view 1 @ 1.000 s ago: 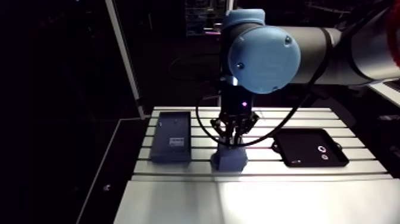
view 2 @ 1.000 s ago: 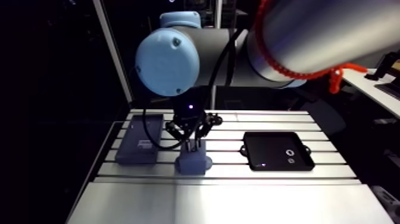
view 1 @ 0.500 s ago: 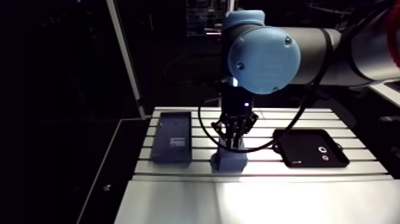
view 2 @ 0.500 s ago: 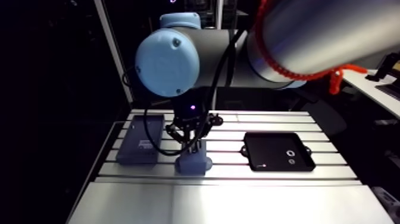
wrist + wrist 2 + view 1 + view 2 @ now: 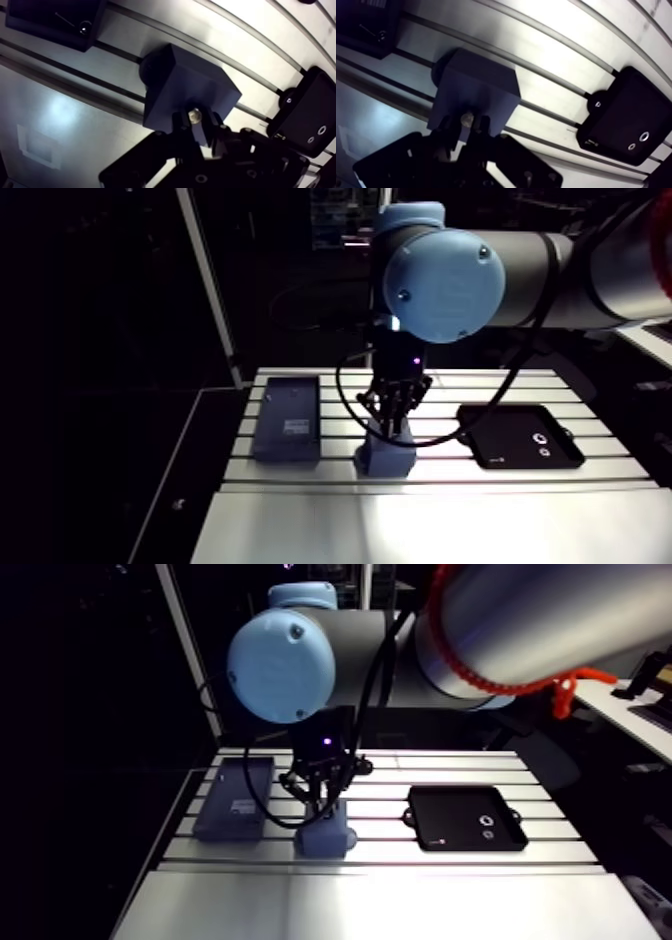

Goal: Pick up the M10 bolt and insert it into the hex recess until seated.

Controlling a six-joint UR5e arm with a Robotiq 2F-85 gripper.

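Observation:
A blue-grey block [image 5: 185, 90] stands on the slotted table, and in the arm view the block [image 5: 388, 458] is directly below the wrist. My gripper [image 5: 195, 121] hangs just above the block's top face. Its fingers are shut on the M10 bolt [image 5: 194, 116], whose shiny metal end shows between the fingertips. The bolt points down at the block's top. I cannot make out the hex recess, which is hidden under the bolt and fingers.
A black tray [image 5: 500, 433] lies to the right of the block with two small pale rings [image 5: 541, 438] in it. A flat dark box [image 5: 288, 418] rests on the table to the left. The table's front strip is brightly lit.
The gripper stays over the block with the bolt. Its wrist has shifted only slightly and the cable loop beside it has swung a little. Block, tray and box have not moved.

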